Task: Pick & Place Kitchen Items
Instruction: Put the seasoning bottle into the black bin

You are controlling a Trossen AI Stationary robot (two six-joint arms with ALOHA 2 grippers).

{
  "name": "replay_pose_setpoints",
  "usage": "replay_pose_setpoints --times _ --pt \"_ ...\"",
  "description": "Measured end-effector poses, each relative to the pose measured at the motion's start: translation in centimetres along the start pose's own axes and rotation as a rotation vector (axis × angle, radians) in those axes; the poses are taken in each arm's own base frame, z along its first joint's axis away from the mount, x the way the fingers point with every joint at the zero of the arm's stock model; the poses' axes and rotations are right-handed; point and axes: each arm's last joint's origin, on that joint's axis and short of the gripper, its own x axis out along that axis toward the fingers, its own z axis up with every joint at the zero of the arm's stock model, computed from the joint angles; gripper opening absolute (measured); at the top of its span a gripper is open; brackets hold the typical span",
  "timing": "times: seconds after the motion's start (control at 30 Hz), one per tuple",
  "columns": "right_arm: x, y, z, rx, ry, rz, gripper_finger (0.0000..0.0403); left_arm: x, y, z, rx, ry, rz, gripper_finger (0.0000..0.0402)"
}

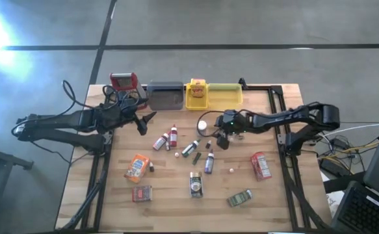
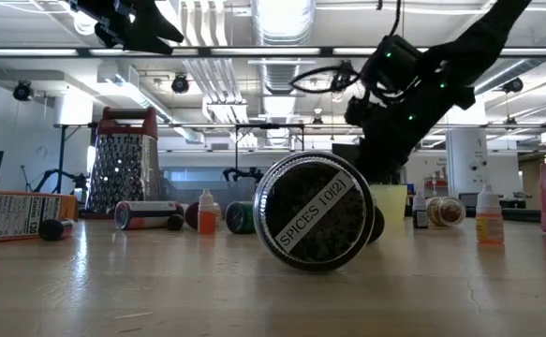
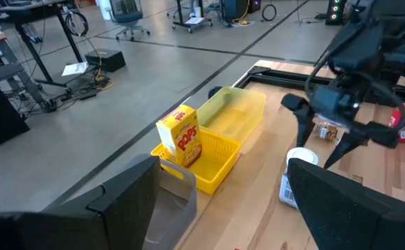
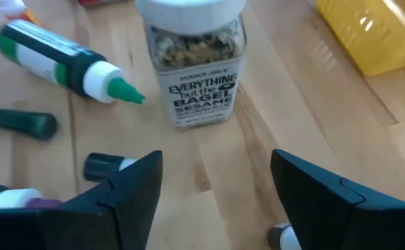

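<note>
Right wrist view: right tool (image 4: 212, 191) hanging open and empty over a white-capped jar (image 4: 195, 62) reading "EVERYTHING but the BAGEL SESAME", standing upright on the tabletop (image 4: 271, 118). Low view showing a tin (image 2: 315, 223) on its side reading "SPICES 10(2)". Left tool (image 3: 223, 201) hovering open, empty, facing the "POPS" box (image 3: 180, 135) in the yellow tray (image 3: 219, 163).

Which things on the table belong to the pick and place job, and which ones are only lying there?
Job things:
- seasoning jar
- green-tipped bottle
- orange packet
- red packet
- spice tin

Only there:
- grater
- grey tray
- yellow tray
- green tray
</note>
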Motion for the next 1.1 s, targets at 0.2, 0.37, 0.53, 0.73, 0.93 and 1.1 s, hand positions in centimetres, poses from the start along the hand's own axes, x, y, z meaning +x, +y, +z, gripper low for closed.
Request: replay_pose_setpoints --times 0.2,0.37,0.53,0.73,0.93,1.1 --pt "1.9 0.0 0.3 -0.030 0.035 -0.007 0.0304 0.0 0.0 0.0 0.000 0.000 0.000 0.0319" --pt "3.0 0.0 0.3 -0.049 0.018 -0.003 0.0328 0.0 0.0 0.0 0.000 0.000 0.000 0.0319" --pt "3.8 0.0 0.4 -0.053 -0.026 0.006 0.0343 0.0 0.0 0.0 0.000 0.000 -0.001 0.0319" --pt "4.3 0.0 0.5 -0.058 -0.050 0.008 0.0349 0.0 0.0 0.0 0.000 0.000 -0.001 0.0319" --pt "4.6 0.1 0.8 -0.065 -0.097 0.027 0.0338 0.0 0.0 0.0 0.000 -0.001 -0.001 0.0319" --pt "5.2 0.1 0.8 -0.066 -0.127 0.050 0.0321 0.0 0.0 0.0 -0.001 -0.001 -0.001 0.0319"
